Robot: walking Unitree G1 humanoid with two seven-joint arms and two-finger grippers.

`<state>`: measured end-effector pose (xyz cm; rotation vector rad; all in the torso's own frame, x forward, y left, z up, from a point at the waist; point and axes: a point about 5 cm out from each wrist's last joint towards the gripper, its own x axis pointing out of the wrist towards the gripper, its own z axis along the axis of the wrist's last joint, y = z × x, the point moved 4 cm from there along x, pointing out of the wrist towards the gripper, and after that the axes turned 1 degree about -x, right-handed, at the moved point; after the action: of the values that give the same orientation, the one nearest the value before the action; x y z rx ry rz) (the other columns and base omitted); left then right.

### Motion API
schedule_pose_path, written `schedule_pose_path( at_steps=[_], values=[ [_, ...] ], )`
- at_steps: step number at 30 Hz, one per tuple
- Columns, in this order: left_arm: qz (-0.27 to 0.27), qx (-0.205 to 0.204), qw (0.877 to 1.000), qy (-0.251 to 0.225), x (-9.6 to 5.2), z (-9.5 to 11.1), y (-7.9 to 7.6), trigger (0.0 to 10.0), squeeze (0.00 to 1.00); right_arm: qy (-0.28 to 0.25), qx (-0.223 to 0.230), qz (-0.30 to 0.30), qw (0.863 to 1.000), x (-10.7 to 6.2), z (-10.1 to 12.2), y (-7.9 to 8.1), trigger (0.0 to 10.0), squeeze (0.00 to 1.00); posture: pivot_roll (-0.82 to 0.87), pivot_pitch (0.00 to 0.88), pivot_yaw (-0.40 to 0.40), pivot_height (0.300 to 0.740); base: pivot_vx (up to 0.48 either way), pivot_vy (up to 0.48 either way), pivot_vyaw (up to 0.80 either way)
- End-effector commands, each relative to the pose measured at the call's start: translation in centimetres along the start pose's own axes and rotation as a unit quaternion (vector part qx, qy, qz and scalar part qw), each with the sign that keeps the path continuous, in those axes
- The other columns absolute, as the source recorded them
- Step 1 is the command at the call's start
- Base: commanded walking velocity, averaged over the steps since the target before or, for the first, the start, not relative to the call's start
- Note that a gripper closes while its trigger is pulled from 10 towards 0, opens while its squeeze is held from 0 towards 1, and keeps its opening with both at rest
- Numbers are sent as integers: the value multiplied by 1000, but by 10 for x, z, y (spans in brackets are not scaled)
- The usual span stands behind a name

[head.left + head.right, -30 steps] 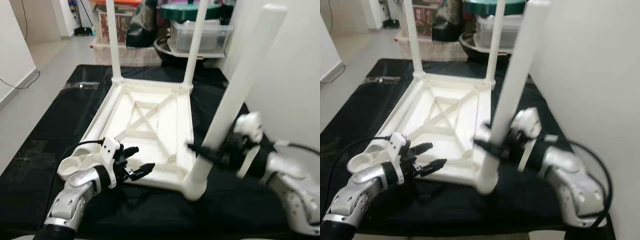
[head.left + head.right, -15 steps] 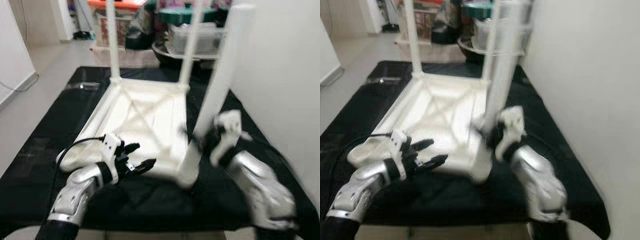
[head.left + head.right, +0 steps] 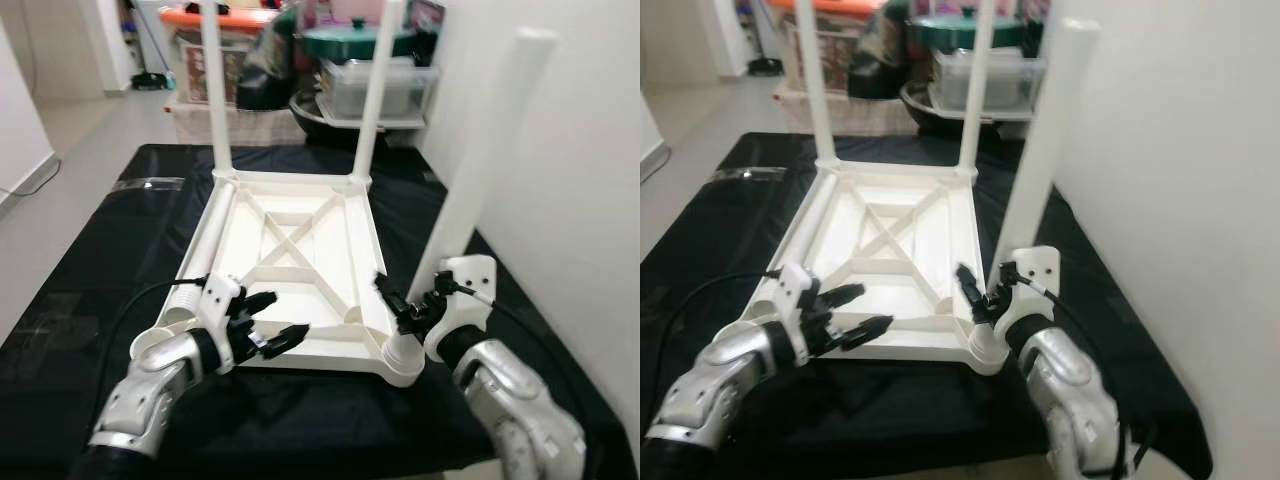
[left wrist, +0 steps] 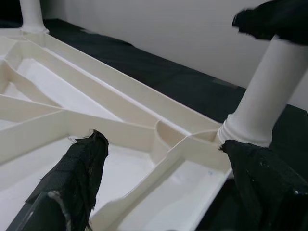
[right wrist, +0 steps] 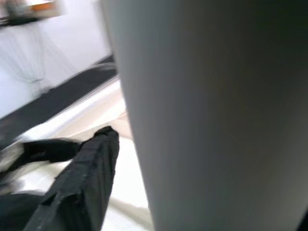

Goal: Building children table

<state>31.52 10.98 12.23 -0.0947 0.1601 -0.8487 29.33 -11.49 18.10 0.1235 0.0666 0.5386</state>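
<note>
Left eye view: upturned white children table (image 3: 290,270) on black desk (image 3: 90,270), three legs standing. Right end effector (image 3: 405,310) grips near-right leg (image 3: 470,190) low, at 4 o'clock. Left end effector (image 3: 265,335), fingers spread, empty, at near rim, 7 o'clock. Likely light, rigid, slick plastic; hold legs near sockets

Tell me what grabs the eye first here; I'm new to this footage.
A white table lies upside down on a black cloth, three legs sticking up. The right gripper is at the base of the nearest leg. The left gripper, jaws open, hovers at the table's near edge.
</note>
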Motion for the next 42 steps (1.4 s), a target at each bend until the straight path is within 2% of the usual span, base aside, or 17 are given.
schedule_pose_path(
  at_steps=[1,8,9,14,15,21,22,23,25,26,27,33,34,35,39,40,42],
  values=[
    [0,-7,1000,7,-1,-6,0,10000,0,-8,7,51,999,4,5,17,10000,0,66,0,-70,740,0,0,0],
    [9,-7,1000,3,-1,-7,1,10000,0,1,-61,295,954,-21,13,27,9176,0,93,0,-96,740,0,0,0],
    [10,-7,1000,2,-2,-6,1,10000,0,2,-56,309,950,-22,11,29,0,0,96,0,-102,740,0,0,0],
    [13,-8,1000,5,-4,-10,0,10000,0,33,-30,270,962,-13,-12,26,0,0,96,0,-99,740,0,0,0],
    [11,-9,1000,6,-4,-10,0,10000,0,52,-27,140,988,5,-24,1,0,0,91,0,-95,740,0,0,0],
    [10,-8,1000,8,-5,-11,-1,10000,0,65,-27,63,996,13,-29,-15,0,0,88,0,-93,740,0,0,0],
    [10,-8,1000,8,-4,-10,0,10000,0,77,-9,-121,990,8,-38,-57,0,0,79,0,-87,740,0,0,0],
    [9,-8,1000,7,-4,-9,0,10000,0,80,14,-290,954,-15,-46,-88,0,0,80,0,-84,740,0,0,0],
    [9,-8,1000,7,-4,-9,0,10000,0,80,14,-290,954,-15,-46,-88,0,0,80,0,-84,740,0,0,0],
    [8,-8,1000,7,-3,-9,0,10000,0,90,30,-402,911,-38,-54,-104,0,0,79,0,-82,740,0,0,0],
    [7,-9,1000,9,-4,-10,0,10000,0,83,29,-404,910,-39,-53,-94,9255,0,66,0,-70,740,0,0,0],
    [3,-10,1000,15,-4,-12,-1,10000,0,58,4,-271,961,-15,-41,-54,10000,0,56,0,-60,740,0,0,0],
    [1,-8,1000,14,-2,-11,-1,10000,0,41,6,-219,975,-8,-36,-45,10000,722,64,0,-61,740,0,0,0],
    [0,-7,1000,12,0,-9,0,10000,0,25,7,-168,986,-1,-29,-36,10000,1000,65,0,-64,740,0,0,0],
    [1,-5,1000,8,0,-6,1,10000,0,20,6,-31,999,8,-15,-22,10000,1000,73,0,-69,740,0,0,0],
    [3,-5,1000,9,-1,-7,1,10000,0,18,2,26,999,10,-7,-20,10000,0,78,0,-72,740,0,0,0],
    [4,-5,1000,11,-2,-8,1,10000,0,16,-1,60,998,9,-2,-19,10000,0,79,0,-73,740,0,0,0]
  ],
)
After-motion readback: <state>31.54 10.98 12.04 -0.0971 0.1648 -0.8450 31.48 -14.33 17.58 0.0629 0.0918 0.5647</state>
